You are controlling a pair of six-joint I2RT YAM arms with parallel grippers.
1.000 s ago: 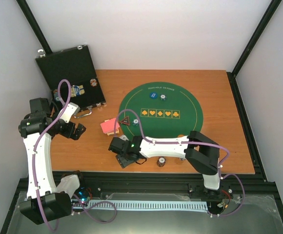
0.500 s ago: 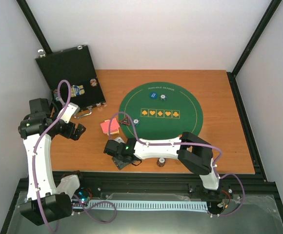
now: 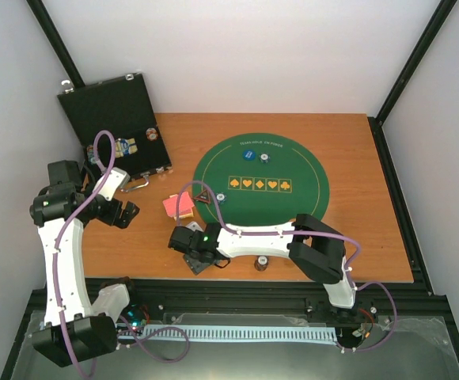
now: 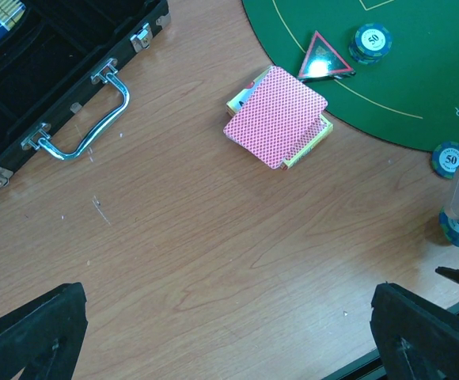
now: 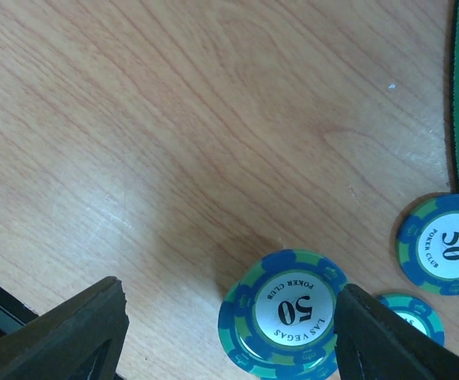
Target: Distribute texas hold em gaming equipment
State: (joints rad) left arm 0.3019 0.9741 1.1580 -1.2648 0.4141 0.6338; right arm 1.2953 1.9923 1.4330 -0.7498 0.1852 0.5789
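Observation:
A short stack of blue-and-green poker chips [image 5: 289, 315] stands on the wood between the fingers of my right gripper [image 5: 228, 336]. The gripper is open; the stack sits close to the right finger [image 5: 396, 340], far from the left one. Two more chips [image 5: 443, 245] lie just beyond, by the mat edge. Red-backed cards [image 4: 277, 117] rest on a small box left of the mat, with the black triangle marker [image 4: 322, 59] and a chip [image 4: 370, 42] behind them. My left gripper [image 4: 229, 348] hovers open over bare wood, holding nothing. A blue button [image 3: 248, 153] lies on the mat.
The black hinged case [image 3: 119, 127] stands open at the back left, its metal handle [image 4: 79, 119] facing the cards. The round green felt mat [image 3: 293, 210] covers the table's middle. A small round object [image 3: 260, 263] sits near the front edge under the right arm.
My right gripper shifted a little left and nearer the front edge, then held still. The left arm has not moved.

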